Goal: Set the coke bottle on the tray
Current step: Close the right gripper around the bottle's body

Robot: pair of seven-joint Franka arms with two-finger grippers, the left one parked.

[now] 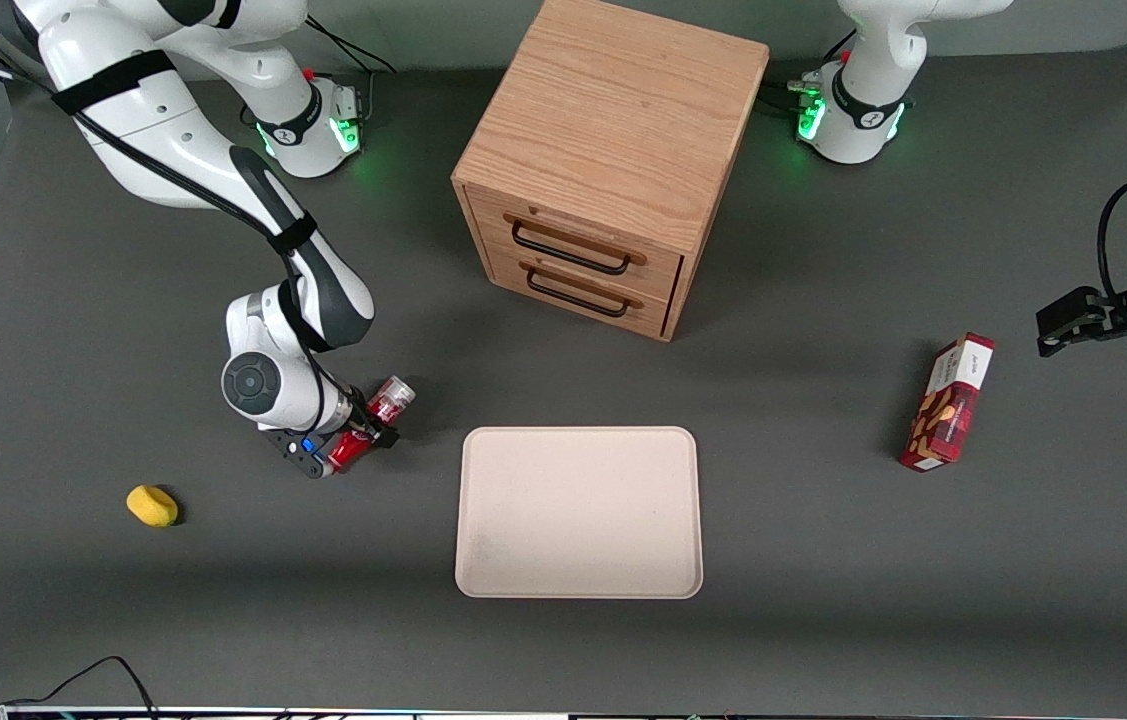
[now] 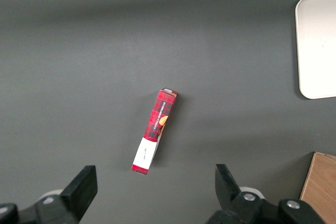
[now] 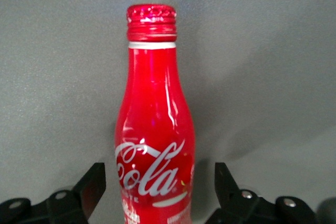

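Beige tray point(image 1: 578, 512) bare; claw point(image 1: 355, 440) astride coke bottle point(image 1: 370, 426) (fingers apart).

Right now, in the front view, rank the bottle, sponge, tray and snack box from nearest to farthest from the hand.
1. Bottle, between the fingers of the hand.
2. Tray, beside it.
3. Sponge, nearer the camera.
4. Snack box, toward the parked arm's end.

Tray and sponge are close to call.

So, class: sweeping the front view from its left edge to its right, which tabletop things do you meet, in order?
Yellow sponge → tool at the coke bottle → tray → red snack box.
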